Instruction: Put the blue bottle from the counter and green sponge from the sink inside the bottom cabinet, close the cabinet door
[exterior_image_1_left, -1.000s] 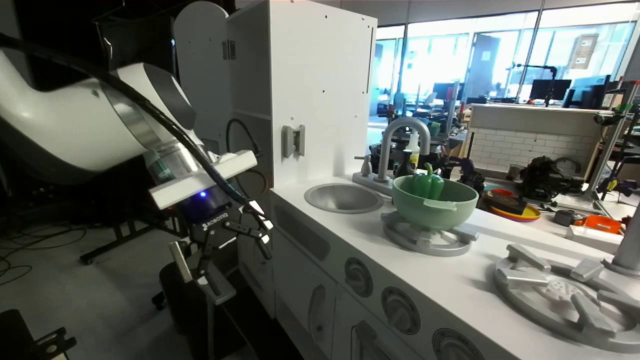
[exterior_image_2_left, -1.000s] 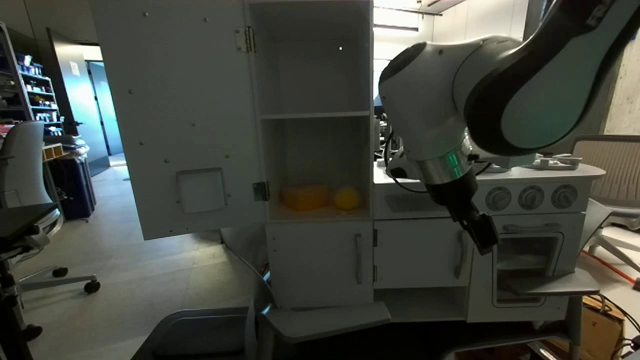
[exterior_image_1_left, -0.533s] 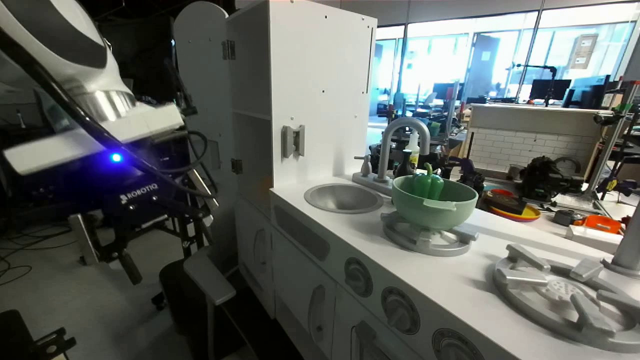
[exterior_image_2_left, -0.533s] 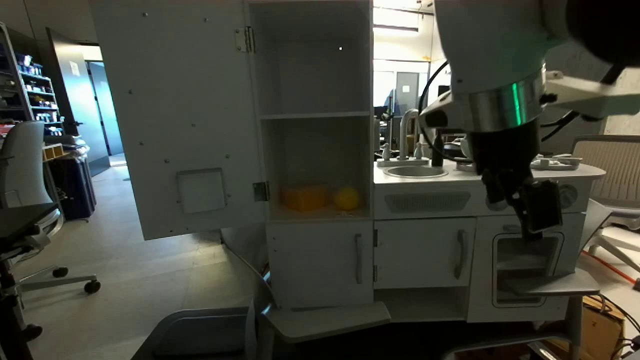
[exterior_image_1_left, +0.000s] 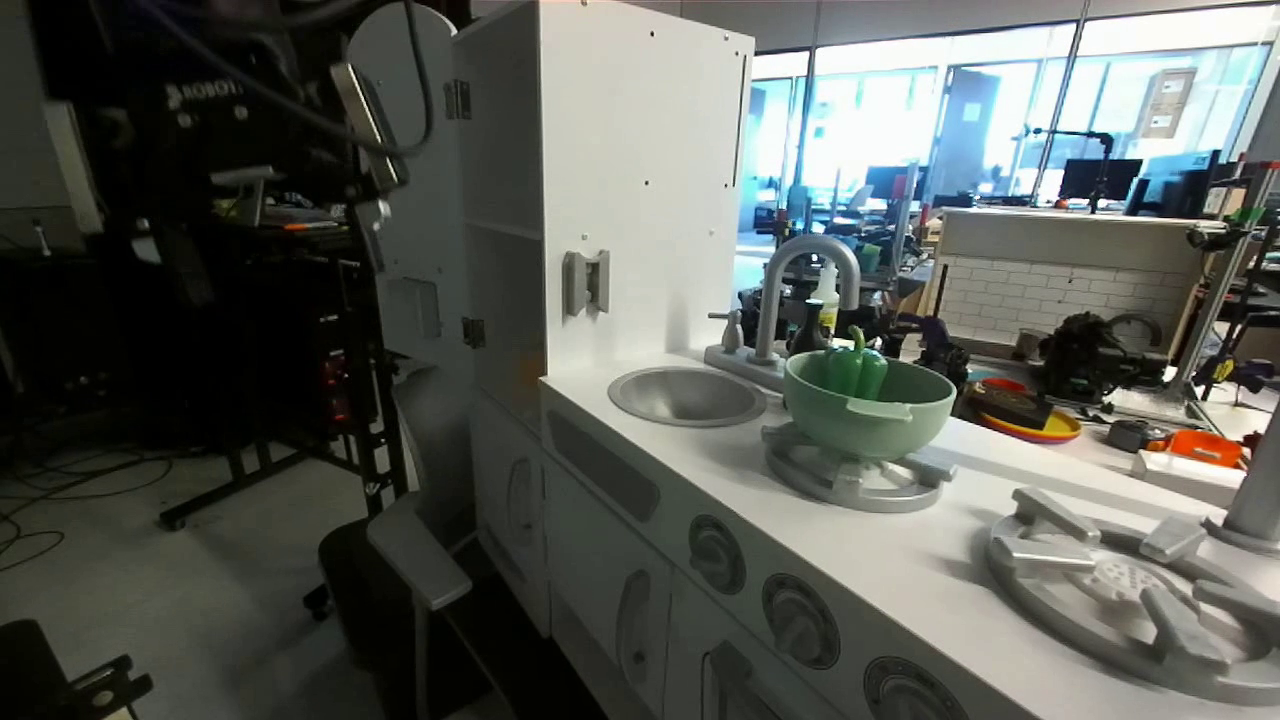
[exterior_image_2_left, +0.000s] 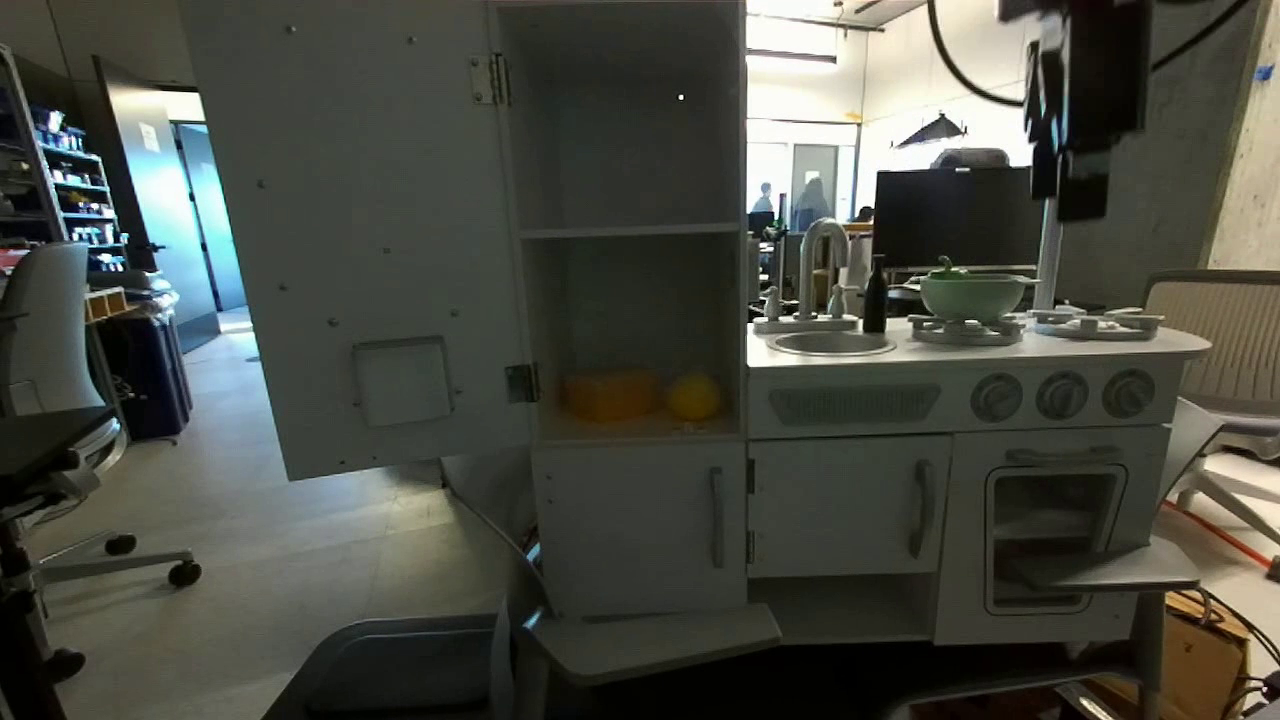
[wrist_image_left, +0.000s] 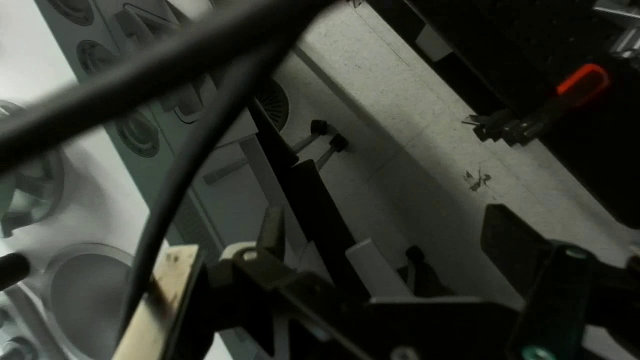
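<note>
My gripper (wrist_image_left: 395, 240) is open, its fingertips wide apart with only floor and furniture between them. In an exterior view the gripper (exterior_image_2_left: 1065, 185) hangs high in front of the kitchen's right side. A dark bottle (exterior_image_2_left: 876, 300) stands upright on the counter beside the sink (exterior_image_2_left: 830, 344); I cannot tell whether it is blue. It also shows behind the bowl in an exterior view (exterior_image_1_left: 808, 328). No green sponge is visible; the sink bowl (exterior_image_1_left: 690, 396) shows only grey metal. The bottom cabinet door (exterior_image_2_left: 635, 530) is shut, and the door under the sink (exterior_image_2_left: 840, 505) is shut.
The tall upper door (exterior_image_2_left: 350, 220) stands open to the side. An orange object (exterior_image_2_left: 610, 395) and a yellow ball (exterior_image_2_left: 694, 397) sit on the middle shelf. A green bowl (exterior_image_1_left: 870, 415) with a green pepper sits on a burner. Chair armrests (exterior_image_2_left: 660, 635) are in front of the cabinets.
The arm has lifted my gripper from low in front of the cabinet doors to well above counter height, away from the kitchen front. The doors, bowl, bottle and shelf items have not moved.
</note>
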